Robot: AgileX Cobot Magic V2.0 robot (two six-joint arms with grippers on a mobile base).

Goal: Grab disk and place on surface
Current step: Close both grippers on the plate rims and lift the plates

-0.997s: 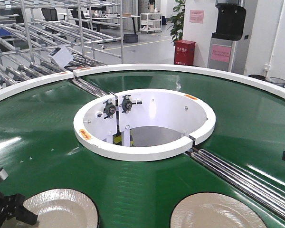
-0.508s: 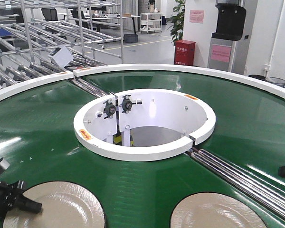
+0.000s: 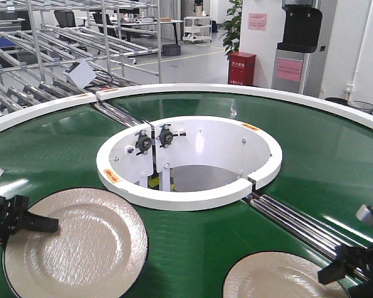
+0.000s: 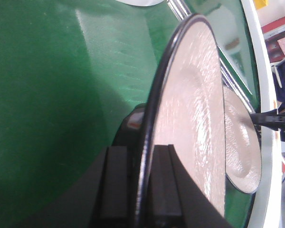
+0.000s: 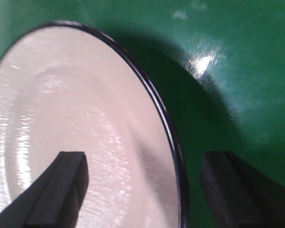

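Observation:
Two pale disks with dark rims show over the green belt. The left disk (image 3: 81, 248) (image 4: 194, 109) is tilted and lifted off the belt. My left gripper (image 3: 46, 225) (image 4: 142, 187) is shut on its near rim, one finger on each face. The right disk (image 3: 276, 279) (image 5: 76, 123) (image 4: 242, 147) lies flat on the belt. My right gripper (image 3: 336, 276) (image 5: 145, 187) is open, its fingers astride that disk's rim, one over the disk and one over the belt. The surface is in view.
The green circular conveyor belt (image 3: 56, 149) fills the scene, with a raised white inner ring (image 3: 186, 200) around a central opening. Steel rollers (image 3: 311, 226) cross the belt at right. A white outer rim (image 3: 248, 90) runs behind, with metal racks (image 3: 62, 43) beyond.
The left gripper has risen with the left disk, which now looks larger and tilted. The right gripper has come in from the right edge to the right disk's rim.

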